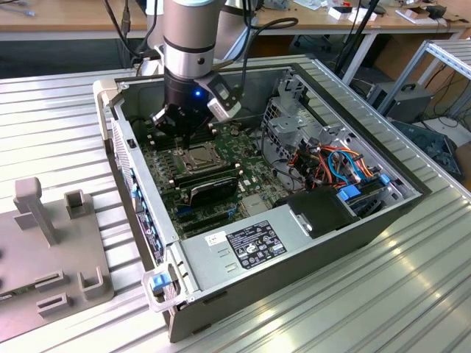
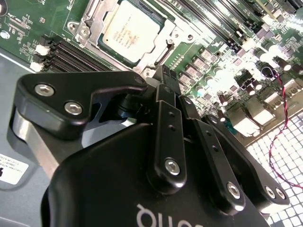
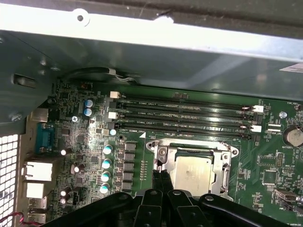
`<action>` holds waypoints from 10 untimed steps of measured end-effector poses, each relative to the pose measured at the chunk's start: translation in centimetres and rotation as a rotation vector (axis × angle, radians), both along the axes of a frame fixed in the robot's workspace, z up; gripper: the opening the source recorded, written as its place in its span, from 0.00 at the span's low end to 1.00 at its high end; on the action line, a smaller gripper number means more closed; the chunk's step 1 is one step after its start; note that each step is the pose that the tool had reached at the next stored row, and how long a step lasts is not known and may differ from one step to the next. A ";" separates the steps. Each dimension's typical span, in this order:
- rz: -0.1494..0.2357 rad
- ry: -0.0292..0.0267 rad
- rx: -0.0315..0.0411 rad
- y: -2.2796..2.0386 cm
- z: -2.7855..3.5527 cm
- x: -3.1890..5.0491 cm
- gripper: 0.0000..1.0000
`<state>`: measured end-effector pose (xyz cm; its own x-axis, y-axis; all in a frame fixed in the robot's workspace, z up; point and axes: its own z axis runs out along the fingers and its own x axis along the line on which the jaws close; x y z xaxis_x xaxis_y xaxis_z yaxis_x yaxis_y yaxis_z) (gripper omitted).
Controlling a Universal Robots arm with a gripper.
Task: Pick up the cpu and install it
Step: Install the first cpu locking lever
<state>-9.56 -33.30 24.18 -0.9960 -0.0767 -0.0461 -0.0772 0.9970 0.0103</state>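
Observation:
The cpu (image 1: pixel 197 156) lies flat in the square metal socket frame (image 3: pixel 223 163) on the green motherboard, its silver-grey top facing up. It is also in both wrist views, cpu (image 2: pixel 132 30) and cpu (image 3: pixel 191 172). My gripper (image 1: pixel 190 137) hangs inside the open computer case, just above the socket's edge. In both wrist views its black fingers are pressed together with nothing between them, gripper (image 2: pixel 163 72) and gripper (image 3: pixel 161 175). The tips point at the frame's rim beside the cpu and are not on the chip.
Long black memory slots (image 3: pixel 184 116) run beside the socket. A black cooler block (image 1: pixel 213 193), the power supply (image 1: pixel 250 246), a metal drive cage (image 1: pixel 294 121) and coloured cables (image 1: pixel 335 162) crowd the case. Case walls (image 1: pixel 140 198) ring the board. A grey fixture (image 1: pixel 44 243) stands at the exterior view's left.

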 end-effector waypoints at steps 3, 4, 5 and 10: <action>0.000 0.0008 -0.0034 -0.01 0.00 -0.05 0.11; 0.000 0.0007 -0.0034 0.00 -0.01 -0.04 0.11; 0.000 0.0007 -0.0035 0.00 -0.01 -0.05 0.11; 0.000 0.0007 -0.0037 0.00 -0.01 -0.05 0.11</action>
<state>-9.61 -33.30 24.18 -0.9960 -0.0766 -0.0451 -0.0770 0.9970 0.0067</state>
